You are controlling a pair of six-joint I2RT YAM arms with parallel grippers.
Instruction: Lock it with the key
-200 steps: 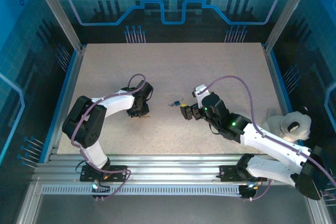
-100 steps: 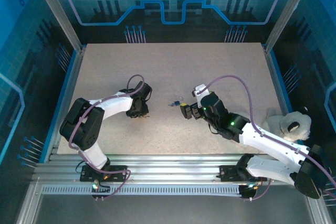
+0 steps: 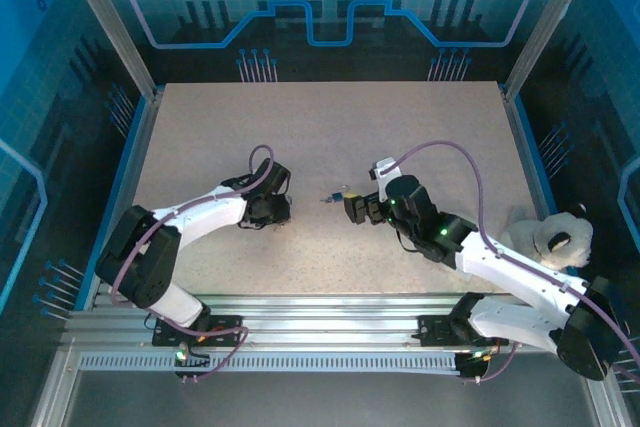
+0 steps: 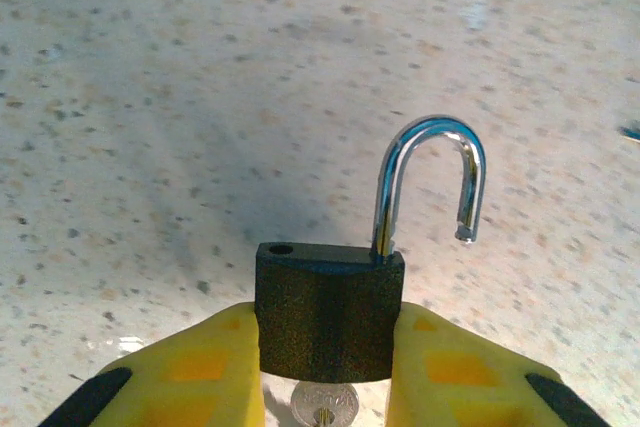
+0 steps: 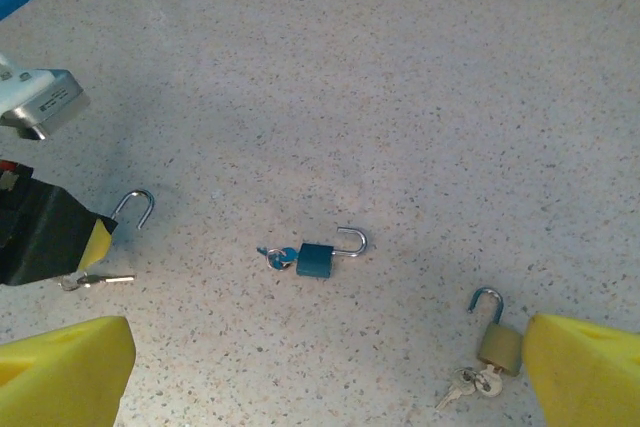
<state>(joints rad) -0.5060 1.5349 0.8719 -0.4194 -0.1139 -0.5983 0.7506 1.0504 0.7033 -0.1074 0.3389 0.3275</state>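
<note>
Left pincer point(image 4: 325, 352) is pinching the black padlock point(image 4: 328, 302) by its body, open shackle point(image 4: 432, 175) pointing away, key point(image 4: 323, 409) trailing back between the fingers; right pincer point(image 5: 322, 375) is hovering spread opposite.

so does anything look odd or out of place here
Only the white plush toy, lying past the table's right edge by the right arm; it has nothing to do with locks. Nothing looks spilled or damaged.
</note>
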